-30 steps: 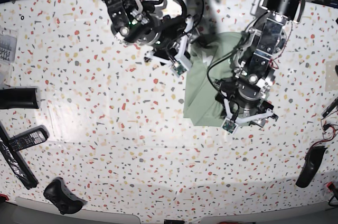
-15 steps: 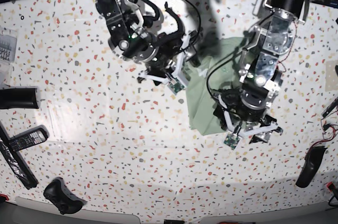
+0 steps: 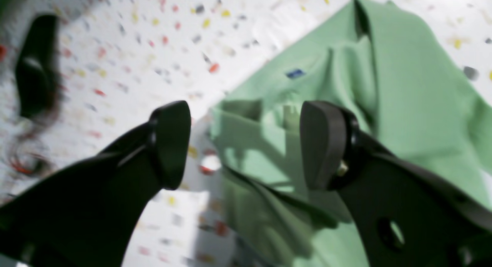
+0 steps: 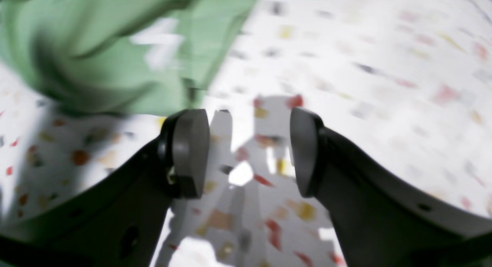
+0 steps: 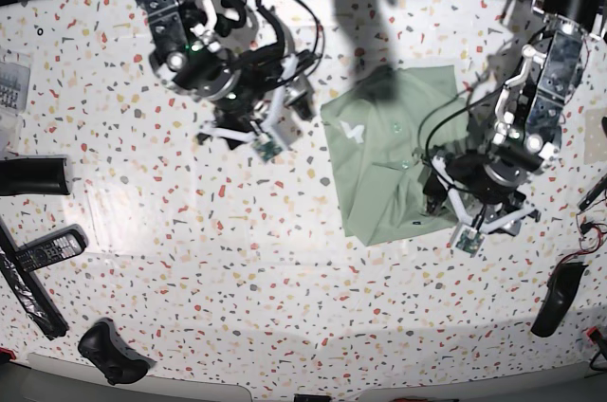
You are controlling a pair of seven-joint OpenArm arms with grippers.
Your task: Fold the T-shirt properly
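T-shirt (image 5: pixel 394 160): sage green, folded, flat on the speckled desk (image 5: pixel 190 260). Left gripper (image 3: pixel 246 144): fingers (image 3: pixel 324 144) spread, empty, just beside the shirt's corner edge. Right gripper (image 4: pixel 246 151): fingers (image 4: pixel 188 151) spread, empty, above bare desk beside the shirt's opposite edge.

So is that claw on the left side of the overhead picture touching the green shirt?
Apart. The right wrist view shows the right gripper open over bare table, the T-shirt lying beyond its fingertips.
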